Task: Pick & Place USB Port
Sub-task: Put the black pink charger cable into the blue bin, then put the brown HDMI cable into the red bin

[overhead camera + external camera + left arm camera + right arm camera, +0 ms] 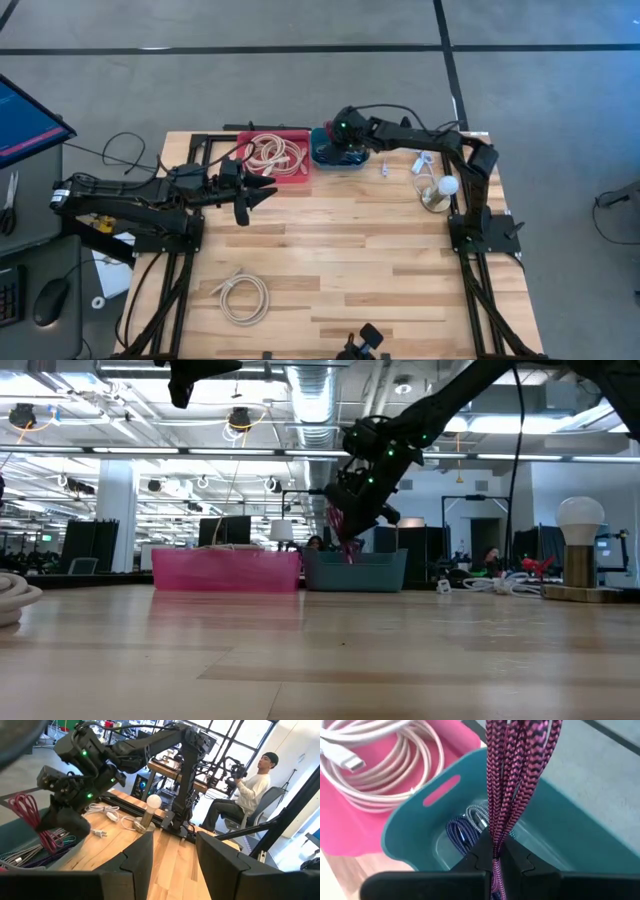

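Pink braided cable [507, 780] hangs lengthwise from the right tool [495, 857], clamped shut on it, directly above the teal bin [580, 845] at the worktop's far edge; left tool [262, 193] waits open nearby.

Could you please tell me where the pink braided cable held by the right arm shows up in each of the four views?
High view: hidden under the right pincer, over the teal bin.
Low view: pink braided cable hangs into the teal bin, centre.
Left wrist view: dangles at left edge.
Right wrist view: centre, clamped between the fingers.
Shared landmark: the teal bin beside the pink bin.
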Motion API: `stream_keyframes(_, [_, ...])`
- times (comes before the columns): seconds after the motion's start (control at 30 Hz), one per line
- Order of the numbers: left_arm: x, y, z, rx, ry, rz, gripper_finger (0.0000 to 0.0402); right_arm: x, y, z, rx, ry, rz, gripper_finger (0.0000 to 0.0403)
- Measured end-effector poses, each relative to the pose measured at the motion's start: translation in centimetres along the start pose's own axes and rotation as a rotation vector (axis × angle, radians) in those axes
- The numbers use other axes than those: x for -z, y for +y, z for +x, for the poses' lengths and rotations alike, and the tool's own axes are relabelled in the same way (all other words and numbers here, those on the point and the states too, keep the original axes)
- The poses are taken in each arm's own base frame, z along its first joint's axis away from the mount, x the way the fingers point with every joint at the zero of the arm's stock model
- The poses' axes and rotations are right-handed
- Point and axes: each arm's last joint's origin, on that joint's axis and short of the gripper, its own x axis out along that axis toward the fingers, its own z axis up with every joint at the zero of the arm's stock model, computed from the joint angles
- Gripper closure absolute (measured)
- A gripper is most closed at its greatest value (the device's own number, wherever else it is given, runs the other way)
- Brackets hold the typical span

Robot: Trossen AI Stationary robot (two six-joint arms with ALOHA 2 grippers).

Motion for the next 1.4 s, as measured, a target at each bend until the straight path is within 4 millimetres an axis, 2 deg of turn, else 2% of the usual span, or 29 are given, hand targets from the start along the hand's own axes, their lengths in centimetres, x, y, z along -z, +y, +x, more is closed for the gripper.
stream_keyframes(0.33, [0.0, 0.0, 0.0, -0.001, 0.002, -0.011, 0.0253, -0.4, -0.1, 0.1, -0.004, -0.039, 0.007, 0.0387])
stream_keyframes(0.77, [0.1, 0.0, 0.0, -0.004, 0.01, -0.016, 0.0253, -0.1, 1.3, 0.0, -0.026, -0.031, -0.018, 0.0306])
stream_keyframes(0.87, [0.1, 0.0, 0.0, -0.004, 0.011, -0.016, 0.0253, -0.2, 1.5, -0.8, -0.031, -0.03, -0.029, 0.0291])
stream_keyframes(1.07, [0.2, 0.1, 0.0, -0.006, 0.019, -0.014, 0.0253, -2.0, 2.0, -5.0, -0.062, -0.137, -0.087, 0.0282])
stream_keyframes(1.23, [0.2, 0.1, 0.0, -0.006, 0.019, -0.011, 0.0253, -3.5, 2.8, -10.5, -0.201, -0.259, -0.125, 0.0288])
stream_keyframes(1.4, [0.2, 0.0, 0.0, 0.002, 0.022, -0.011, 0.0253, -4.0, 4.0, -16.1, -0.334, -0.374, -0.157, 0.0292])
